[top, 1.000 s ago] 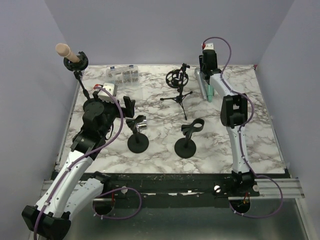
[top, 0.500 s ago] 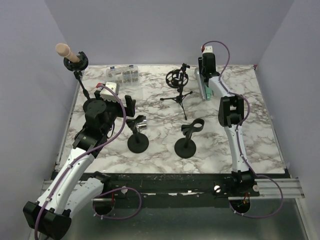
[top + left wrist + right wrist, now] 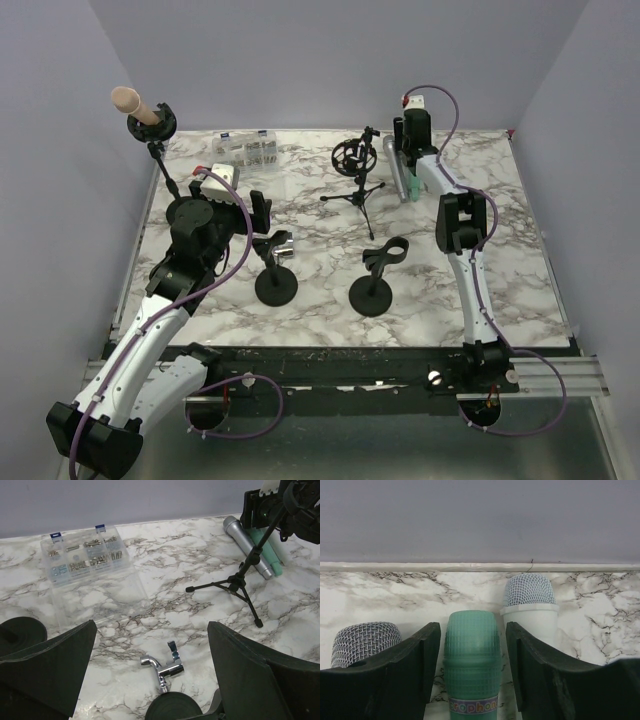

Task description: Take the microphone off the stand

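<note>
A tan microphone point(image 3: 127, 99) sits tilted in the black clip of a stand point(image 3: 153, 125) at the far left back corner. My left gripper point(image 3: 260, 212) is open and empty, well to the right of it and nearer, above a round-base stand with a black clip point(image 3: 165, 667). In the left wrist view its fingers point(image 3: 235, 655) are spread wide. My right gripper point(image 3: 472, 630) is open at the back right. Its jaws stand either side of a green microphone point(image 3: 471, 655) lying on the table, with small gaps on both sides.
A silver microphone point(image 3: 365, 640) and a white one point(image 3: 530, 600) lie beside the green one. A tripod stand with a shock mount point(image 3: 352, 160) stands at mid back. A second round-base stand point(image 3: 372, 295) is in the middle. A clear parts box point(image 3: 247, 150) is at the back left.
My right gripper has shifted slightly left at the back and now straddles the green microphone. My left arm has moved very little.
</note>
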`<state>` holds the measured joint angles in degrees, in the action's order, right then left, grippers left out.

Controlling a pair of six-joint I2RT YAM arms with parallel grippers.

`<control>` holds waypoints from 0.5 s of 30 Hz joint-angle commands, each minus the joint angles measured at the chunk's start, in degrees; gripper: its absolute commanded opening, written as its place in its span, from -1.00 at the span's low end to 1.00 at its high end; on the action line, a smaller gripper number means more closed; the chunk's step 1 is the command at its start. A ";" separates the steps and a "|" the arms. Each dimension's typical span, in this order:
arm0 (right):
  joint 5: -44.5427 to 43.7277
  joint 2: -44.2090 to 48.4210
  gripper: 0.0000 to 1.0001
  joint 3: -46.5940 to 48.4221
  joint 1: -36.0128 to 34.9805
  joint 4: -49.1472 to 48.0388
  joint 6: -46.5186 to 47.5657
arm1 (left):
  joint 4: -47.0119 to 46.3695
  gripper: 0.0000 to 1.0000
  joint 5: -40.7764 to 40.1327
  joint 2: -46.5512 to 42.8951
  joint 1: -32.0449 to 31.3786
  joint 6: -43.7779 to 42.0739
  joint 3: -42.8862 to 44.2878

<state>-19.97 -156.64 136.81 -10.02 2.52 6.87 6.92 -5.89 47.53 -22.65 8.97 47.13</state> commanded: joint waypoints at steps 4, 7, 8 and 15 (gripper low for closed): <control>0.90 2.20 0.29 1.44 0.27 -0.24 -1.18 | -0.66 0.93 -1.01 -0.64 -0.37 -0.62 0.51; 0.27 5.48 0.29 0.37 0.26 1.82 -2.73 | -0.67 0.93 -0.81 -1.03 -0.37 -0.45 0.50; -0.26 6.69 0.30 -0.16 0.22 2.52 -3.42 | -0.63 0.93 -0.66 -1.18 -0.37 -0.36 0.51; -0.86 20.44 0.58 -10.79 0.28 8.82 -12.88 | -0.33 0.93 0.38 -2.20 -0.37 0.33 0.74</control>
<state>-20.08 -147.50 131.76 -10.02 7.86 0.99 6.94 -5.87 46.78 -22.65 9.02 47.13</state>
